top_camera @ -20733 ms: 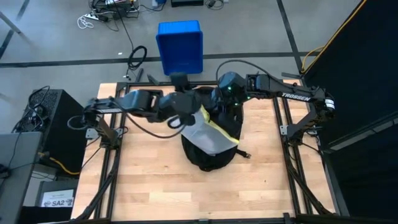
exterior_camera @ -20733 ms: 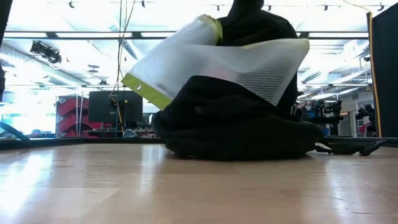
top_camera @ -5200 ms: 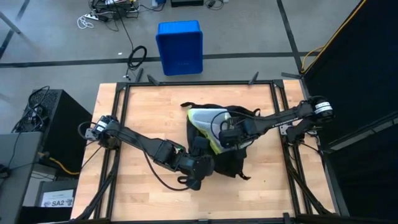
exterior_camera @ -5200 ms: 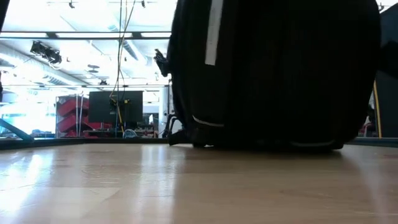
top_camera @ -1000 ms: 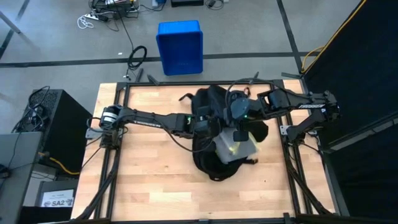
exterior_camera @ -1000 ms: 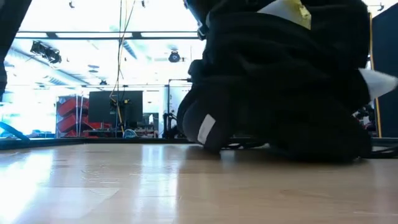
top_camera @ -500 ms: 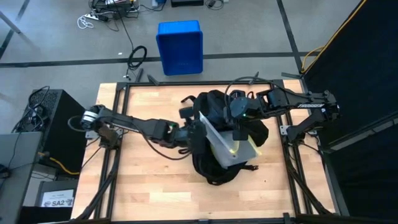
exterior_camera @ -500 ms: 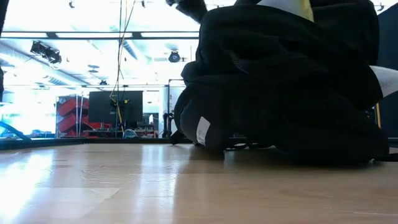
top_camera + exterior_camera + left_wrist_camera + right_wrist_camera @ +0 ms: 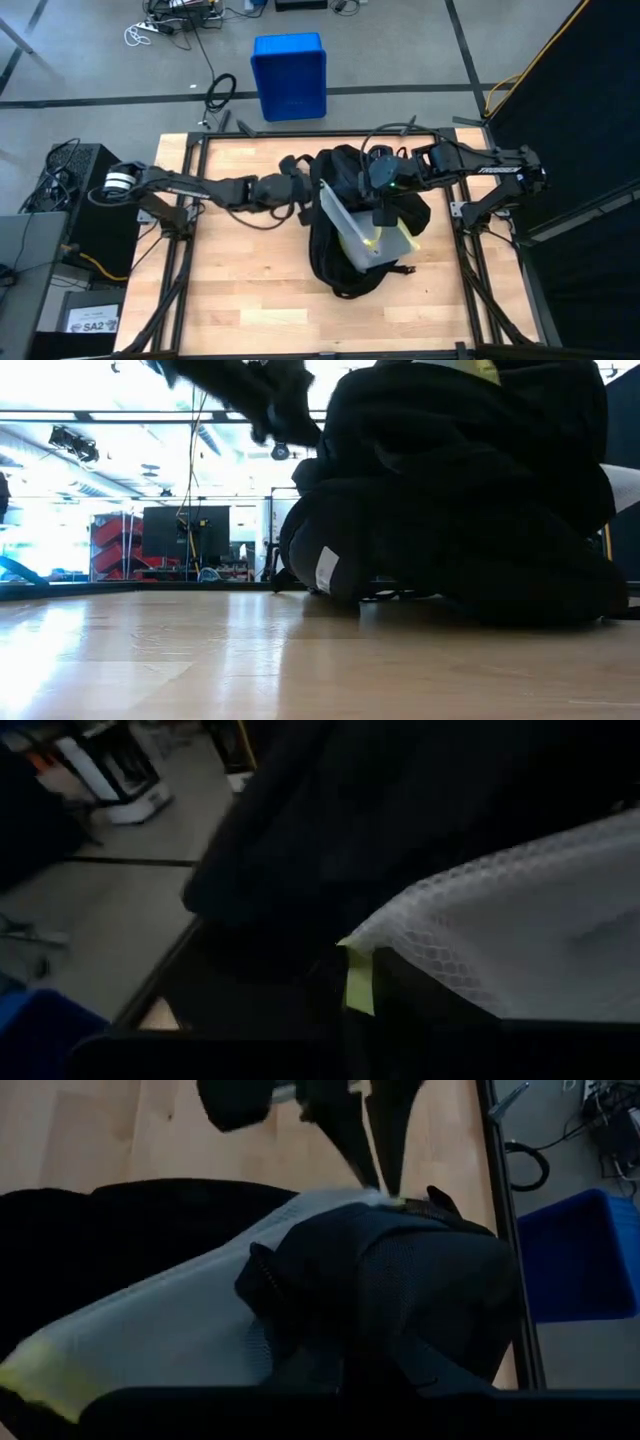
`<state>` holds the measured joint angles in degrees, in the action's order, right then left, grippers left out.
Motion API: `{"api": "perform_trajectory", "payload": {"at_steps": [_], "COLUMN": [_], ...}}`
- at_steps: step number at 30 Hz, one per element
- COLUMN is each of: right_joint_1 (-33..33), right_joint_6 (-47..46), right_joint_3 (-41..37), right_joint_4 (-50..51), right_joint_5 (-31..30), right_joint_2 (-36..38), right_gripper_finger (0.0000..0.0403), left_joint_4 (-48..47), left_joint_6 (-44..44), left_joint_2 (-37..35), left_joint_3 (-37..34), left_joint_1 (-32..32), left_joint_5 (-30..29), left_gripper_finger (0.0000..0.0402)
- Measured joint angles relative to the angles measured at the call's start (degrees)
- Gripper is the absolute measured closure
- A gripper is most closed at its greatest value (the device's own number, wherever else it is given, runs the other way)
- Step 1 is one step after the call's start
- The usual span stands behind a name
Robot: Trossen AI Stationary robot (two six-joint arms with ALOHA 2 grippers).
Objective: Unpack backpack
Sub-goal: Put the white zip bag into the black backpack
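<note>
The backpack (image 9: 360,225) lies mid-table, a white mesh pouch (image 9: 362,232) half out of its mouth; the left gripper (image 9: 305,190) is pinched on the pouch's corner, and the right gripper (image 9: 383,212), fingers closed, clamps backpack fabric. Advise drawing the pouch sideways while the right anchors the bag. Since half a second ago, the left arm has moved lower.

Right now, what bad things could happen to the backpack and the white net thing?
1. The left pincer, shut, pinches one corner of the white mesh bag; if it pulls, the thin mesh could tear or slip free.
2. The mesh bag lies partly inside the backpack, so a tug might drag the whole backpack across the table.
3. The right pincer seems to pin the backpack's fabric; if it slips, the opening may flop shut.
</note>
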<state>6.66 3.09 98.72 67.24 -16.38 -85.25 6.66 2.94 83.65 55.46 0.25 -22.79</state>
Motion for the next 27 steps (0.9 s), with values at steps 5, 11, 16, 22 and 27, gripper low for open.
{"api": "perform_trajectory", "payload": {"at_steps": [5,11,16,22,27], "right_joint_1": [-1.1,-2.6,-3.8,-5.1,-5.3], "right_joint_6": [0.0,-0.9,-2.4,-3.5,-3.1], "right_joint_3": [0.0,0.0,0.0,0.0,0.0], "right_joint_4": [-1.0,-3.2,-4.0,-5.3,-5.7], "right_joint_5": [0.4,0.6,0.7,-0.1,1.1], "right_joint_2": [0.0,0.0,-0.1,-2.6,-5.9], "right_gripper_finger": [0.0402,0.0403,0.0403,0.0403,0.0403], "left_joint_4": [6.4,9.1,10.1,13.1,13.1], "left_joint_6": [2.4,3.4,7.3,10.3,11.7], "left_joint_2": [1.6,2.9,3.5,3.5,3.5], "left_joint_3": [0.3,0.2,0.2,0.2,0.2], "left_joint_1": [0.4,-0.3,-2.4,-5.0,-6.4], "left_joint_5": [8.4,15.0,16.2,22.9,23.9], "left_gripper_finger": [0.0379,0.0379,0.0378,0.0378,0.0378]}}
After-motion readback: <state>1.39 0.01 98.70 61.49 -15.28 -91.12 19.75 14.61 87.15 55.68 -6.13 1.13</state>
